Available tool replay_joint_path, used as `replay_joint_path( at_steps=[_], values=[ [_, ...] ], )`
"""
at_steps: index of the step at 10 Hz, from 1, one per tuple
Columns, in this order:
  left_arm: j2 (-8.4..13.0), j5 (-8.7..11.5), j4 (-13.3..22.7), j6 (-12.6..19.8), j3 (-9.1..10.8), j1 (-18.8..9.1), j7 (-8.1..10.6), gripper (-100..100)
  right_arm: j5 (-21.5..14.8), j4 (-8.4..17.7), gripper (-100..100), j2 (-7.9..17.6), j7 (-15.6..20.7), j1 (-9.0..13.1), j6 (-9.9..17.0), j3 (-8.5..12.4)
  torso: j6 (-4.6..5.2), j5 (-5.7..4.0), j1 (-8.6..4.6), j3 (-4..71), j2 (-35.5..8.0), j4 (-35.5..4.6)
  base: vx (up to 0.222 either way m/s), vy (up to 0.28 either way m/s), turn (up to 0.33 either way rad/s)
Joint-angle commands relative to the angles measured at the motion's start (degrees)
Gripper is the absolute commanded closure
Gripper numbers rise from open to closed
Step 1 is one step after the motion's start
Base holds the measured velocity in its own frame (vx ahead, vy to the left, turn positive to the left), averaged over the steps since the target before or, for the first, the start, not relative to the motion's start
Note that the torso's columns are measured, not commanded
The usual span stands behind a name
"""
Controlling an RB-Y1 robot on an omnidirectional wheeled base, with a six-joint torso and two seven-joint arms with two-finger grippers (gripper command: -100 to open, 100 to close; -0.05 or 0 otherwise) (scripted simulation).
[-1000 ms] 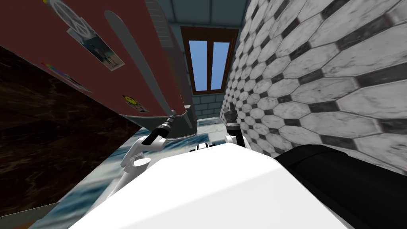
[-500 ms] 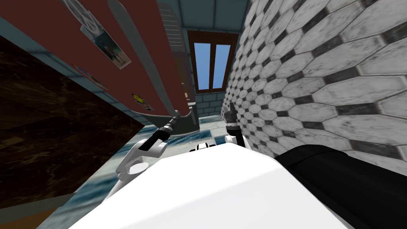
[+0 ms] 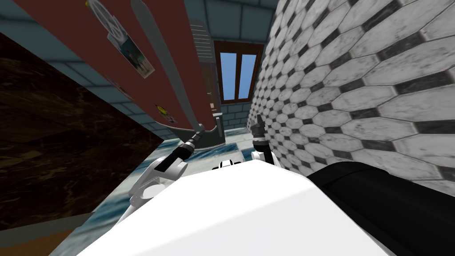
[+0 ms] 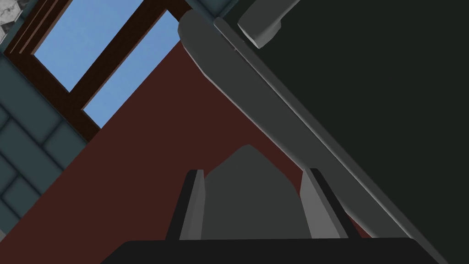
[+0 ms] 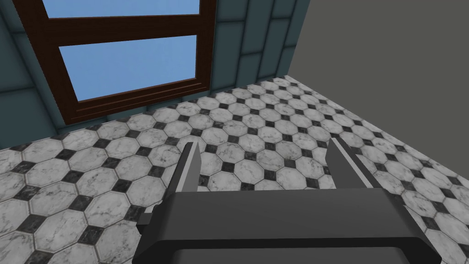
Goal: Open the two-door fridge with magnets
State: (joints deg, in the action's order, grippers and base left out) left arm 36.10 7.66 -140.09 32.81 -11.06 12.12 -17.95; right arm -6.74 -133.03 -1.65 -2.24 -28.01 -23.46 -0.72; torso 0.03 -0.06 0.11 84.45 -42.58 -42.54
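The left hand [image 4: 254,171] is clamped on the lower end of the red fridge door's [image 3: 75,31] grey handle [image 3: 169,66]. The right hand [image 5: 263,158] hangs open and empty. This looks mid-pull, so the next move calls for swinging the door wider without slipping.

We see the fridge's dark red door [image 3: 80,35] at a steep slant in the head view. A long, curved grey handle [image 3: 164,62] runs along it. The handle's lower end lies between the fingers of our left gripper [image 4: 253,172], which press its sides. The door carries magnets: a round peace sign [image 3: 103,15], a photo [image 3: 133,55] and a yellow smiley [image 3: 165,112].
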Motion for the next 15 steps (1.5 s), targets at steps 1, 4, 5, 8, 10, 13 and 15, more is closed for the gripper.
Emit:
replay_joint_path(
  at_steps=[1, 4, 5, 8, 10, 13, 15],
  values=[
    [0.6, 0.5, -1.6, -0.9, -1.53, 0.0, -0.74, 100, 0.0, 0.0, 0, 0.0, 0.0, 0.0, 0.0, 0.0, -0.14, 0.06, 0.12, 0.0, 0.0, -0.1, -0.097, 0.260, -0.082],
    [1.8, 1.6, -2.9, -1.9, -3.19, 0.2, -1.47, 100, 0.0, 0.0, 0, 0.0, 0.0, 0.0, 0.0, 0.0, -0.24, 0.02, 0.27, 0.3, 0.4, -0.1, -0.140, 0.207, -0.067],
    [1.8, 1.6, -2.9, -1.9, -3.19, 0.2, -1.47, 100, 0.0, 0.0, 0, 0.0, 0.0, 0.0, 0.0, 0.0, -0.17, 0.05, 0.30, 0.1, 0.0, -0.2, -0.176, 0.236, -0.063],
    [3.0, 2.7, -4.3, -3.0, -4.85, 0.3, -2.21, 100, 0.0, 0.0, 0, 0.0, 0.0, 0.0, 0.0, 0.0, -0.24, 0.01, 0.29, 0.2, 0.2, -0.3, -0.123, 0.244, -0.073],
    [4.3, 3.8, -5.6, -4.0, -6.51, 0.4, -2.94, 100, 0.0, 0.0, 0, 0.0, 0.0, 0.0, 0.0, 0.0, -0.34, 0.00, 0.45, 0.3, 0.3, -0.3, -0.124, 0.268, -0.081],
    [4.5, 4.1, -5.3, -3.4, -8.01, 0.9, -3.23, 100, 0.0, 0.0, 0, 0.0, 0.0, 0.0, 0.0, 0.0, -0.23, -0.01, 0.19, 0.1, -0.1, -0.3, -0.147, 0.189, -0.041],
    [6.0, 5.4, -5.7, -4.8, -9.70, 0.2, -3.91, 100, 0.0, 0.0, 0, 0.0, 0.0, 0.0, 0.0, 0.0, -0.02, -0.08, -0.25, 0.2, 0.3, 0.1, -0.087, 0.225, -0.119]
  ],
)
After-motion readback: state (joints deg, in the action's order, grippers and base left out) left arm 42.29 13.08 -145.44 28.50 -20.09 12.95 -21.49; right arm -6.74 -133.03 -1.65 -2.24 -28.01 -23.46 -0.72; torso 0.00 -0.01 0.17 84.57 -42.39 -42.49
